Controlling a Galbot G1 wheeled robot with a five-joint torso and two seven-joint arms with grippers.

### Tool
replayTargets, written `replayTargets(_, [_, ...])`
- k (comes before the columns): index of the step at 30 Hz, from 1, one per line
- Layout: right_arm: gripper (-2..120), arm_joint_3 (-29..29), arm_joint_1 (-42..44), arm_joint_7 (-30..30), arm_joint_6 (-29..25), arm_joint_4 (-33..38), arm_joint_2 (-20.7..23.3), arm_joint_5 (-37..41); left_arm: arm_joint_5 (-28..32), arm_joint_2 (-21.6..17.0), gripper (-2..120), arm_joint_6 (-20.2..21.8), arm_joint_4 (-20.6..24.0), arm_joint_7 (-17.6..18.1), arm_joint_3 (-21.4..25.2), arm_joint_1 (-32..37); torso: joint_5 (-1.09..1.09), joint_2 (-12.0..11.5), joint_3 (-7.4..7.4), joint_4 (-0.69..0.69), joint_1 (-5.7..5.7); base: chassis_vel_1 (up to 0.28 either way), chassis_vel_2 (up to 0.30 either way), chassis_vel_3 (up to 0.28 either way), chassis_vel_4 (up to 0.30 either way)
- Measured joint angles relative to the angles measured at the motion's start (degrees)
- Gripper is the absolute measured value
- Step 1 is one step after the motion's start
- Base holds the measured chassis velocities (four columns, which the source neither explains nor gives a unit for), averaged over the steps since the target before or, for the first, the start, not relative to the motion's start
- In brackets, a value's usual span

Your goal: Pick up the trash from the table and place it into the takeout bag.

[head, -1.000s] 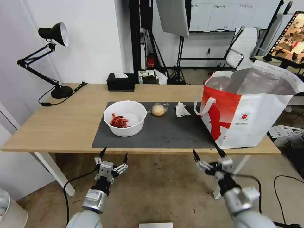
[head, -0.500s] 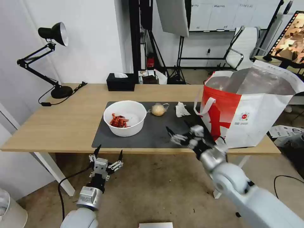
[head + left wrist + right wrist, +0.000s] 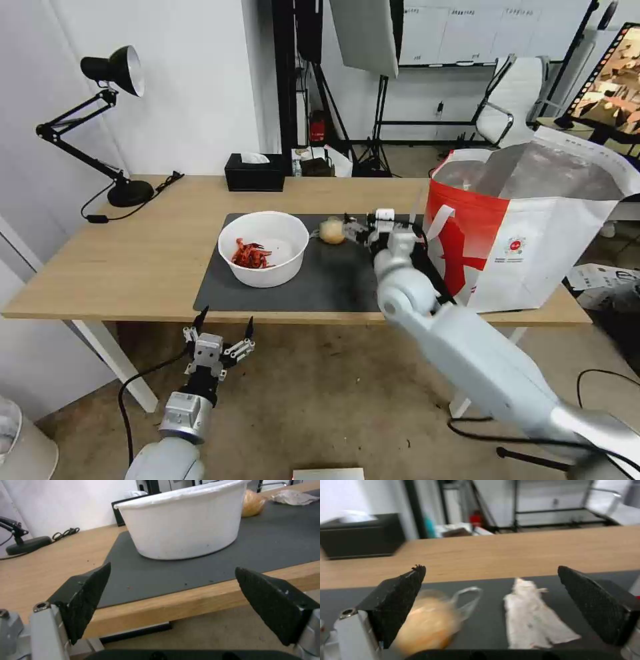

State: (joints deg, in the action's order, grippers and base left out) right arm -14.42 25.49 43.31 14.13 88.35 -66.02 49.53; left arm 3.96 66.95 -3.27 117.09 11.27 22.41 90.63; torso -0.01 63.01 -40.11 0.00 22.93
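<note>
The white bowl [image 3: 263,248] with red shells stands on the dark mat [image 3: 327,280] of the table [image 3: 133,260]. Beside it lies the wrapped yellowish lump [image 3: 332,231]. My right gripper [image 3: 381,223] hovers open over the mat between the lump and the takeout bag [image 3: 533,247], covering the tissue in the head view. In the right wrist view the open right gripper [image 3: 491,568] frames the crumpled tissue [image 3: 533,615] and the lump [image 3: 426,620] just below. My left gripper [image 3: 225,317] hangs open just in front of the table's front edge, facing the bowl [image 3: 186,527].
A black tissue box [image 3: 253,173] sits at the table's far edge. A black desk lamp [image 3: 113,120] stands at the far left corner. Light stands and an office chair [image 3: 513,100] are behind the table. The bag occupies the right end.
My right arm has swung forward from in front of the table's front edge and across the mat to just above the tissue and lump. The left gripper has shifted a little to the left.
</note>
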Motion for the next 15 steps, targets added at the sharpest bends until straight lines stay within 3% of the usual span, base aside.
replayTargets(15, [100, 1.0, -4.0, 2.6, 5.1, -12.4, -3.9, 2.7, -0.5, 0.4, 100, 0.0, 0.0, 0.0, 0.4, 0.8, 0.01, 0.0, 0.0, -0.01, -0.01, 0.0, 0.0, 0.0, 0.0])
